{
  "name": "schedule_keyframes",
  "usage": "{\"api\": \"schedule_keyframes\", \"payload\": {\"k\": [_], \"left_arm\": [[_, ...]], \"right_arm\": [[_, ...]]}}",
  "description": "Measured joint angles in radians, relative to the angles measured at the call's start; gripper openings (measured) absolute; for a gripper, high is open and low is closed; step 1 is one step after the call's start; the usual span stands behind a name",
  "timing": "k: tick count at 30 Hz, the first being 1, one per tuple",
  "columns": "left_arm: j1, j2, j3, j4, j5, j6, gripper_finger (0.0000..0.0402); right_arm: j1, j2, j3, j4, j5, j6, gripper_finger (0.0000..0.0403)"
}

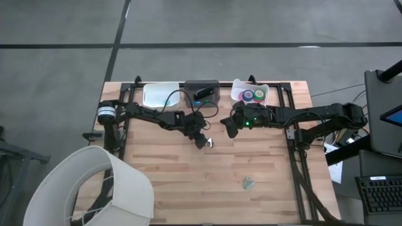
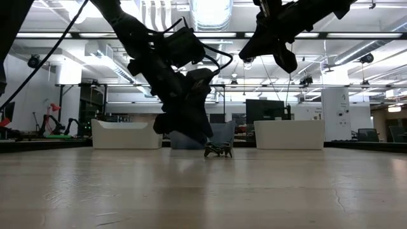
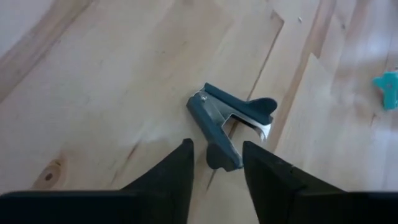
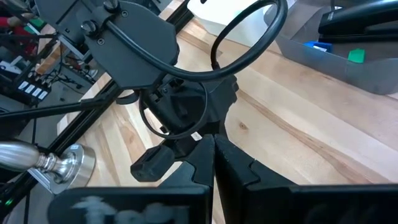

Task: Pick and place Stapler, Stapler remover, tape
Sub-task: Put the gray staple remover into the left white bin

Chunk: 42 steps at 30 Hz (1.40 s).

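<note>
- Near the middle of your surface (image 1: 188, 182), the left pincer (image 1: 202, 142) sits low beside the stapler remover (image 1: 209, 143); from above, the remover is only a small pale speck at the fingertips.
- Your left wrist view gives what the top view cannot: the stapler remover (image 3: 230, 121) lies flat on the wood, dark handles and silvery claws, one handle end between the spread fingers (image 3: 171, 171), which do not clamp it.
- Your low view shows the remover (image 2: 218, 151) resting on the surface just beside the left arm's dark bulk, which hides the pincer tips.
- Your right pincer (image 1: 230, 130) hangs above the surface; its wrist view shows the fingers (image 4: 202, 163) pressed together on nothing.
- At the far edge stand three bins: a white one (image 1: 161, 94), a grey one (image 1: 202, 92) with the dark stapler (image 1: 202, 94), and one holding the tape (image 1: 254, 95) rolls.
- Another small teal and silvery piece (image 1: 248, 183) lies well apart, toward the near edge.
</note>
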Motion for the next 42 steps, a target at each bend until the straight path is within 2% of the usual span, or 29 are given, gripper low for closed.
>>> {"api": "schedule_keyframes", "payload": {"k": [11, 16, 29, 33, 38, 40, 42], "left_arm": [[0.0, 0.02, -0.001, 0.023, 0.003, 0.04, 0.0041], [0.0, 0.047, 0.001, 0.032, 0.064, 0.039, 0.0025], [0.003, 0.037, 0.012, 0.017, 0.049, 0.109, 0.0004], [0.023, -0.002, 0.011, -0.023, 0.001, 0.126, 0.0003], [0.082, -0.121, 0.011, -0.129, -0.096, 0.223, 0.0003], [0.11, -0.175, 0.01, -0.191, -0.164, 0.276, 0.0003], [0.137, -0.238, 0.008, -0.256, -0.28, 0.314, 0.0005]], "right_arm": [[0.0, 0.0, 0.0, 0.0, 0.0, 0.0, 0.0008], [0.0, 0.0, 0.0, 0.0, 0.0, 0.0, 0.0008], [0.005, 0.001, 0.0, 0.0, -0.001, -0.006, 0.0008], [0.005, 0.001, 0.0, 0.0, -0.001, -0.008, 0.0008], [0.005, 0.001, 0.0, -0.004, -0.002, -0.012, 0.0008], [0.005, 0.001, 0.0, -0.005, -0.002, -0.018, 0.0008], [0.005, 0.001, 0.0, -0.006, -0.002, -0.02, 0.0008]]}}
